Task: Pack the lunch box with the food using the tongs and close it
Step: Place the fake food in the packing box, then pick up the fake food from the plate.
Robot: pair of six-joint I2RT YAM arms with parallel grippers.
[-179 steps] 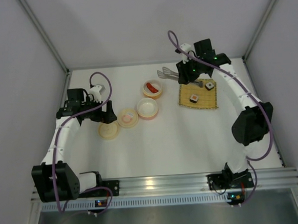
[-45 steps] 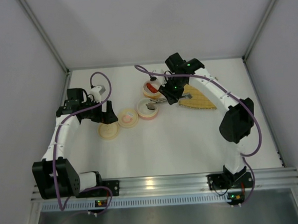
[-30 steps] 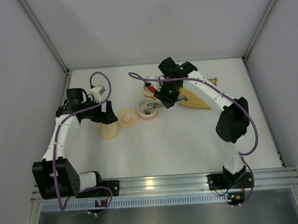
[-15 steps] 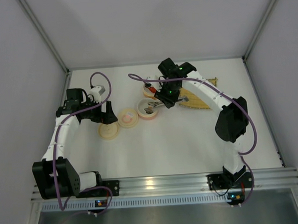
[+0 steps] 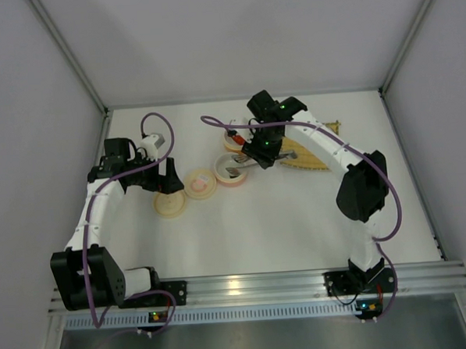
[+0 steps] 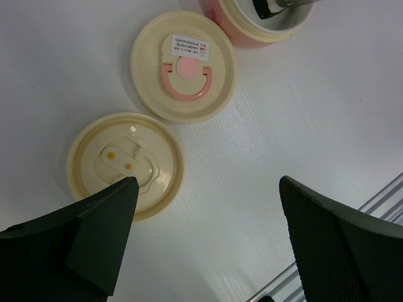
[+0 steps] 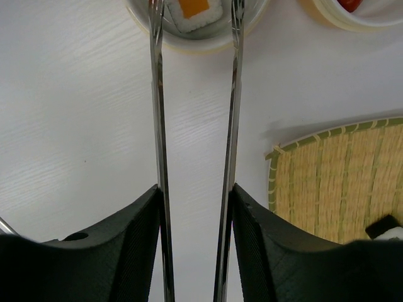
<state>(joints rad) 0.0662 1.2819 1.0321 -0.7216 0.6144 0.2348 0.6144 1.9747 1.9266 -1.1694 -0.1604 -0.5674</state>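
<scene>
My right gripper (image 7: 196, 187) holds the silver tongs (image 7: 155, 94), whose two arms run up to a round pink lunch box bowl (image 5: 227, 179). Between the spread tong tips a sushi roll (image 7: 192, 9) lies inside that bowl. A red sausage (image 7: 351, 4) sits in a second bowl (image 5: 233, 138) behind it. Another sushi roll (image 7: 391, 229) shows at the edge of the bamboo mat (image 7: 334, 182). My left gripper (image 6: 206, 182) hangs open over the table, beside two cream lids (image 6: 184, 66) (image 6: 126, 165).
The two lids (image 5: 200, 183) (image 5: 170, 203) lie side by side left of the bowls. The bamboo mat (image 5: 309, 159) lies under the right arm. White walls stand close on the left, right and back.
The right arm carried the tongs from the mat to over the pink bowl and has stayed there for the last second. The left arm has not moved.
</scene>
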